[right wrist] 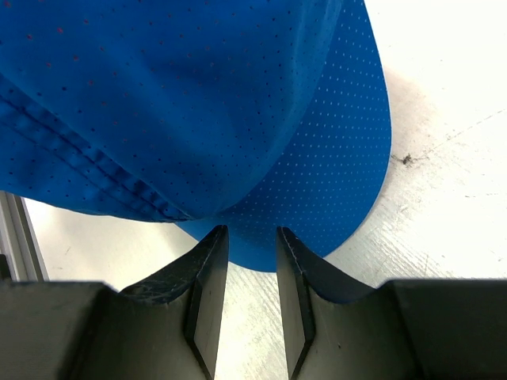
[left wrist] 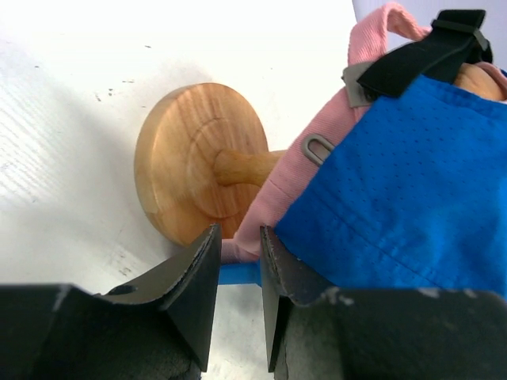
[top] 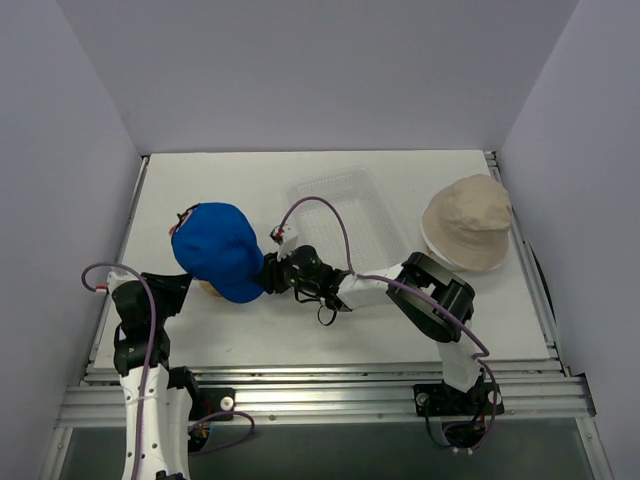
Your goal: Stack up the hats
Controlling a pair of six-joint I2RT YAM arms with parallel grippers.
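Note:
A bright blue cap (top: 220, 250) sits on top of a pink baseball cap (left wrist: 317, 150) on a wooden stand (left wrist: 186, 162) at the left of the table. My left gripper (left wrist: 238, 233) is at the caps' lower edge. Its jaws stand a little apart, with the pink rim and a strip of blue just beyond the tips. My right gripper (right wrist: 252, 233) is at the blue cap's brim (right wrist: 333, 174). Its jaws are slightly apart and the brim edge lies just past the tips, not clamped. A beige bucket hat (top: 468, 222) lies at the right. A whitish rim shows at its lower edge.
A clear plastic lattice basket (top: 345, 210) lies between the caps and the bucket hat. A smooth orange-brown dome (left wrist: 479, 79) shows under the cap's black strap (left wrist: 420, 47). Walls close the table on the left, right and back.

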